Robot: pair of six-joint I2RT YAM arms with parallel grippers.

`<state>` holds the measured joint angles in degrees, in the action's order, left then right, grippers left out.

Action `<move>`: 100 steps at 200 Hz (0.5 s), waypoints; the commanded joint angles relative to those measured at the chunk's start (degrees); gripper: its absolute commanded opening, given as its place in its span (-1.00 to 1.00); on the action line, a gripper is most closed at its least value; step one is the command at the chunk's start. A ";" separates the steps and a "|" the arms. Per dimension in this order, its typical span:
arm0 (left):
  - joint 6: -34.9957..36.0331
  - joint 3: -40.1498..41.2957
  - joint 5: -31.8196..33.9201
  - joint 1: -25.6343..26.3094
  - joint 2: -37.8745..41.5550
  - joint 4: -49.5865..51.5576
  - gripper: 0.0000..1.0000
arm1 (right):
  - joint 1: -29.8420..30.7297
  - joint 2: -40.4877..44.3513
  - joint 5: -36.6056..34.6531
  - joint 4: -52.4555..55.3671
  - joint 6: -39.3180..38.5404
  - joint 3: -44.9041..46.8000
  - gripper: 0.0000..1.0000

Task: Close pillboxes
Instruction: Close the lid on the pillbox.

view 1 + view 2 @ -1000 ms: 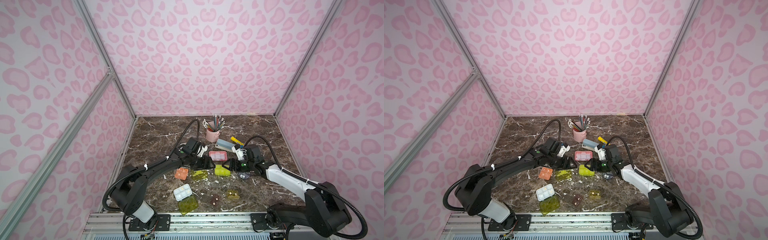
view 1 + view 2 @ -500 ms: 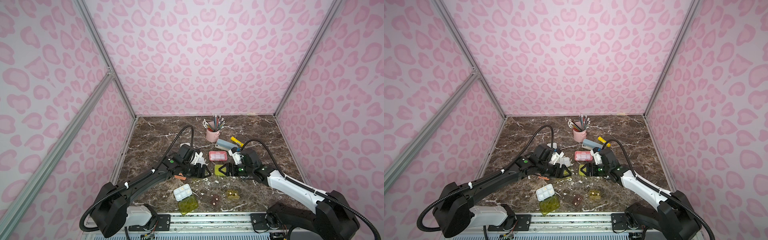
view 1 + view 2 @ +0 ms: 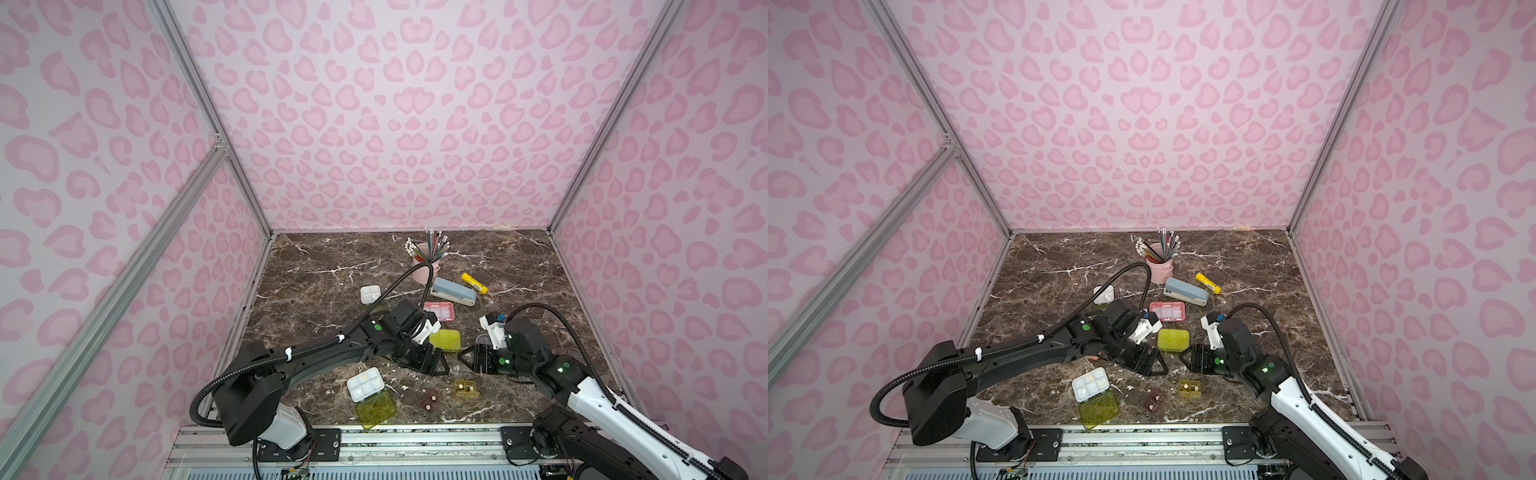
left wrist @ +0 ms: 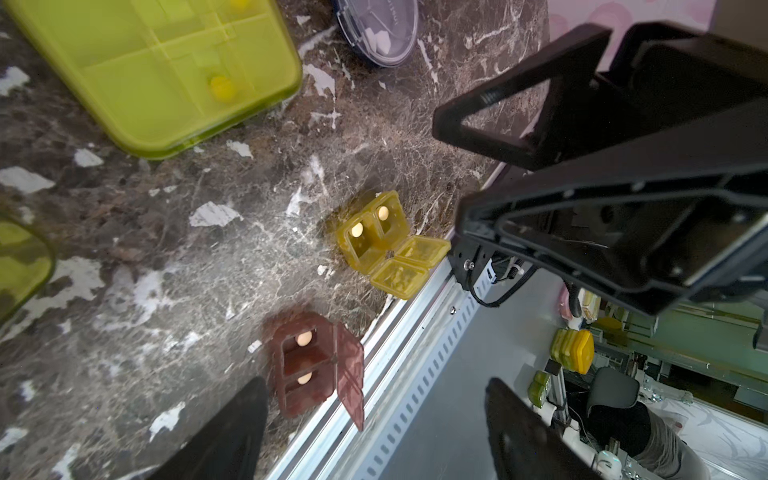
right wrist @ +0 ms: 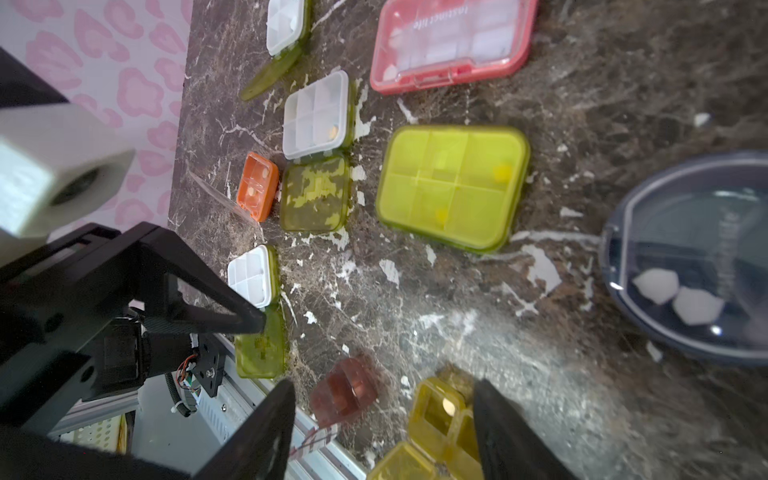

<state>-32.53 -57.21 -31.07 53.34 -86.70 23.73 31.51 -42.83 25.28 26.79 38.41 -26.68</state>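
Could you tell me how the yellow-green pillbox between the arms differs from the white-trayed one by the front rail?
The yellow-green pillbox is closed, its compartments covered; the white-trayed pillbox is open, its lid flat on the table. The yellow-green pillbox lies farther back than the white-trayed pillbox. Both have translucent yellow-green lids and divided compartments.

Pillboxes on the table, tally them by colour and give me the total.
White with yellow-green lids: 3
Yellow-green: 1
Pink: 1
Orange: 1
Brown: 1
Olive: 1
Dark blue round: 1
Total: 9
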 commanded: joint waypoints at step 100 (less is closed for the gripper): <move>1.29 -1.43 -0.51 0.51 -1.41 -0.66 0.61 | 3.94 7.67 1.26 10.15 6.50 1.62 -0.08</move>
<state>-31.48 -57.47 -31.05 53.69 -87.35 23.90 34.30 -36.21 25.54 35.27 43.03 -25.76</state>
